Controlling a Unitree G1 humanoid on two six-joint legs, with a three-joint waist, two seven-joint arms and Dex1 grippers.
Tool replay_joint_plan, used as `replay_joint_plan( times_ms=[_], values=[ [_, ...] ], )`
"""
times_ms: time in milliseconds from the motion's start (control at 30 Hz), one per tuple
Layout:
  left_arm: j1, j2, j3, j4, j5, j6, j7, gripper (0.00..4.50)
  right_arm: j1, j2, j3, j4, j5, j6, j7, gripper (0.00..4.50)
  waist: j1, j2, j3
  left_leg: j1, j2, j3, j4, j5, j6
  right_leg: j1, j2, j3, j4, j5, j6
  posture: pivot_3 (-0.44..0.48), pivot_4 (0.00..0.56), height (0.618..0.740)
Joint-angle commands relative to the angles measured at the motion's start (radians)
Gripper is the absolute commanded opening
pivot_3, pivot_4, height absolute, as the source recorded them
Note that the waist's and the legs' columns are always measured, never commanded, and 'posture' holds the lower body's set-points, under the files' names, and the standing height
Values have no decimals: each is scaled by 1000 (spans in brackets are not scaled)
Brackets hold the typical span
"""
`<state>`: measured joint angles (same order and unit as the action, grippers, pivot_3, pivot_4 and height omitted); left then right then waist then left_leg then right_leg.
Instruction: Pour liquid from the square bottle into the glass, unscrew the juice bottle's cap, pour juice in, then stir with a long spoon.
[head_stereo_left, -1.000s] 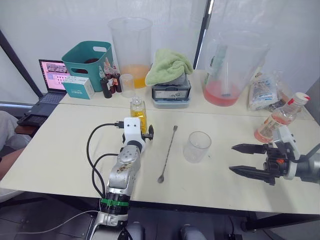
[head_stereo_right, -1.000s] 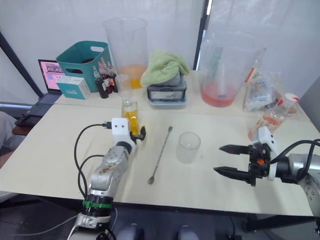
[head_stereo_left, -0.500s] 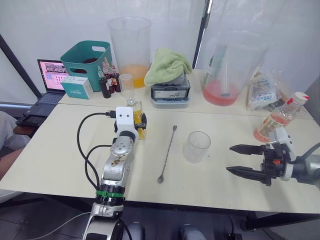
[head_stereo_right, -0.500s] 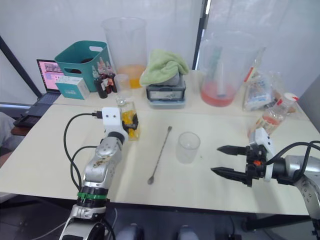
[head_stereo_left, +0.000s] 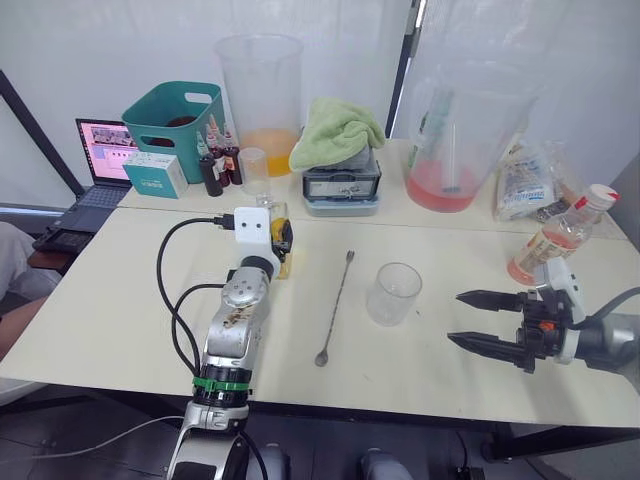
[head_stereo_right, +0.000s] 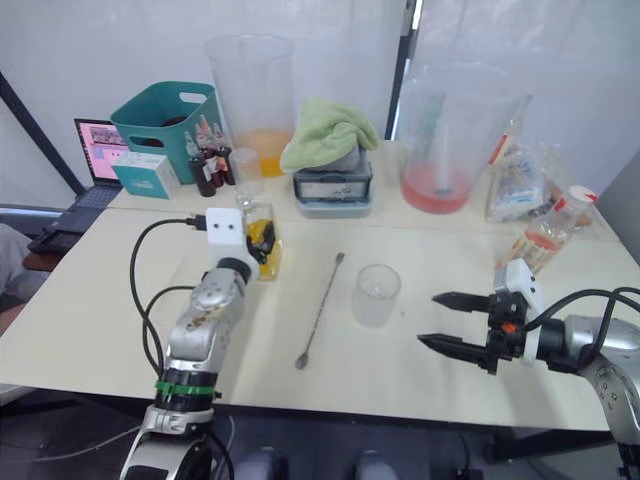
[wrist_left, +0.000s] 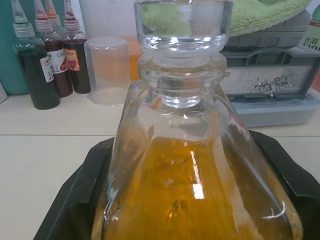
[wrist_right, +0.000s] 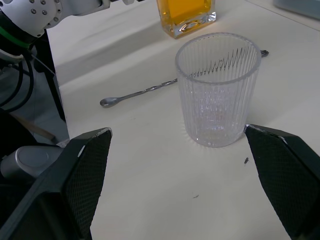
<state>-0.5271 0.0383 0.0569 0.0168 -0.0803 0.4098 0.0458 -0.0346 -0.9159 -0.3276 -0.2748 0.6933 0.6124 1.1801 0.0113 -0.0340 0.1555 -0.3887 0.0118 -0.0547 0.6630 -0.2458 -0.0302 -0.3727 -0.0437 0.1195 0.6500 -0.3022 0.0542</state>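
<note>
The first pour is being prepared — the square bottle (wrist_left: 195, 190) is gripped by the left gripper (head_stereo_right: 262, 238); the right gripper (head_stereo_left: 478, 320) is spread wide, empty. Next, lifting toward the glass (head_stereo_left: 392, 293) is required.

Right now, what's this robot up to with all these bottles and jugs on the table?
It looks like it is starting to mix a drink. Its left gripper has its black fingers closed on the square bottle of orange liquid, which stands on the table. The right gripper hovers open, facing the empty glass. The long spoon lies flat between bottle and glass. The juice bottle stands capped at the far right. Nothing has been poured into the glass.
</note>
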Motion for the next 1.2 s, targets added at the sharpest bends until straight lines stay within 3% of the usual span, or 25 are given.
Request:
replay_joint_plan(
  times_ms=[33, 133, 333, 500, 667, 767, 1000, 1200],
  values=[
    [-26, 38, 35, -7, -30, -10, -50, 2810, 0, 2, -28, -31, 23, 0, -17, 4500, 0, 0, 0, 0, 0, 0, 0, 0, 0, 0, 0, 0, 0, 0, 0, 0, 150, 740],
    [-27, 103, 55, -36, -96, -46, -179, 2810, 2, 12, -35, -37, 23, -2, -40, 4500, -5, 0, 0, 0, 0, 0, 0, 0, 0, 0, 0, 0, 0, 0, 0, 0, 150, 740],
    [-23, 328, 100, -90, -332, -74, -659, 2810, 2, 30, -32, -32, 20, -16, -54, 4500, -10, 0, 1, -7, 1, 0, 0, 0, 0, -10, 0, -1, 4, 3, -1, 0, 150, 740],
    [-47, 486, 114, -97, -512, 25, -966, 2810, -5, 31, -34, -20, 13, -28, -55, 4500, -11, 0, 1, -12, 1, -2, 0, 0, 0, -17, 0, -4, 8, 6, -2, 0, 150, 740],
    [-67, 599, 57, -129, -622, 127, -1213, 2810, -3, 25, -42, -6, 6, -43, -51, 4500, -17, 1, 1, -11, 1, -2, 0, 0, 0, -16, 0, -5, 7, 6, -2, 0, 150, 740],
    [-84, 599, 8, -158, -639, 144, -1282, 2810, 5, 22, -48, -11, 8, -45, -52, 4500, -17, 1, 2, -11, 1, -2, 0, 0, 0, -16, 0, -5, 7, 6, -2, 0, 150, 740],
    [-113, 433, -132, -186, -585, 48, -1314, 2810, 13, 5, -74, -25, 22, -28, -46, 4500, -20, 1, 2, -12, 1, -2, 2, 0, 0, -16, 0, -5, 7, 6, -2, 0, 150, 740],
    [-95, 312, -259, -165, -465, -98, -1303, 2810, 22, -3, -87, -37, 23, -17, -47, 4500, -27, 1, 2, -11, 1, -1, 2, 1, 1, -16, 1, -4, 8, 6, -2, 0, 150, 740]
  ],
)
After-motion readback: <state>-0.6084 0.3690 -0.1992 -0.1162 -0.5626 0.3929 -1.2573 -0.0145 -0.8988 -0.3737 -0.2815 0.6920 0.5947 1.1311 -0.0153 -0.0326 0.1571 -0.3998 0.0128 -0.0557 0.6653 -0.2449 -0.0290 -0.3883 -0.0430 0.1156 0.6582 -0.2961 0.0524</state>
